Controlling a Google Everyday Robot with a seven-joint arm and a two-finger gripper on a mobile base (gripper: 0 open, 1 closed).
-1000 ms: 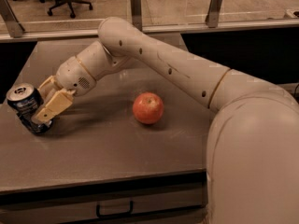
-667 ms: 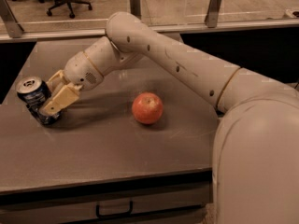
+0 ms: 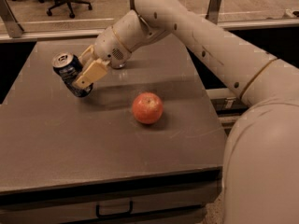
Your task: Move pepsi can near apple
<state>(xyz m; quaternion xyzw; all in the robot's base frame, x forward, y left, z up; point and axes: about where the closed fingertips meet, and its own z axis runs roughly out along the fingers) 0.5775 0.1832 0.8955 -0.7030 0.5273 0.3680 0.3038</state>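
The gripper [image 3: 80, 76] is over the far left part of the grey table [image 3: 56, 143], at about 10 o'clock from the table's middle, and it is clamped on the pepsi can [image 3: 67, 69]. One tan finger [image 3: 91, 73] lies flat across the side of the can that faces the camera; the other finger is mostly hidden behind the can. The can is not upright: its silver top leans toward 10 o'clock and its dark blue bottom points toward 4 o'clock. The lower end is very close to the table surface, with a shadow just under it, but I cannot tell if it touches the table. The apple [image 3: 147, 108] sits on the table alone, close to the middle and a little toward 3 o'clock. From the apple, the can is at about 10 o'clock, and bare table shows between them, so they are apart. The white arm [image 3: 196, 36] enters from 4 o'clock, rises along the right side, bends near 12 o'clock and reaches down to the can. At the front edge of the table, at 6 o'clock, there is a dark drawer handle [image 3: 114, 212]. Behind the table, at 11 o'clock, some office chairs [image 3: 65, 1] stand on the floor.
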